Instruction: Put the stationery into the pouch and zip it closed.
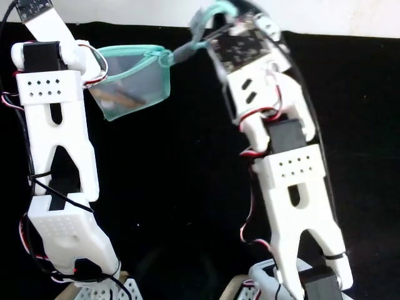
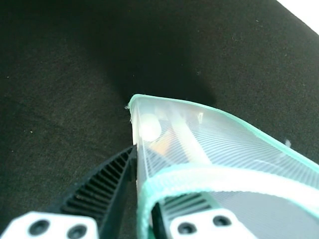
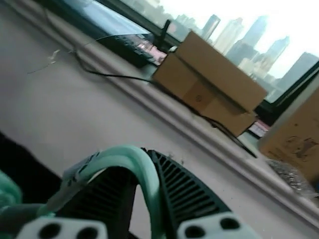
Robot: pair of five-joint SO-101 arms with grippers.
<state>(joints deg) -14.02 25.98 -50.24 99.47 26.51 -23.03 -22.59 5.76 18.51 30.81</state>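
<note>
A clear pouch [image 1: 134,84] with teal edging hangs in the air above the black table [image 1: 187,187], at the back left. Through its wall I see a brownish stick and a small white round piece [image 2: 149,128]. My left gripper [image 1: 100,70] is shut on the pouch's left end; the left wrist view shows the pouch [image 2: 224,149] edge pinched between its fingers [image 2: 107,174]. My right gripper [image 1: 211,30] is shut on the pouch's teal strap loop [image 3: 142,164], up and to the right of the pouch. A grey tab [image 1: 185,54] joins the strap to the pouch's top corner.
The black cloth covers the table beneath both arms. A white wall edge [image 1: 325,15] runs along the back. Beyond it, in the right wrist view, stand cardboard boxes [image 3: 214,84] and a keyboard [image 3: 129,47] by a window.
</note>
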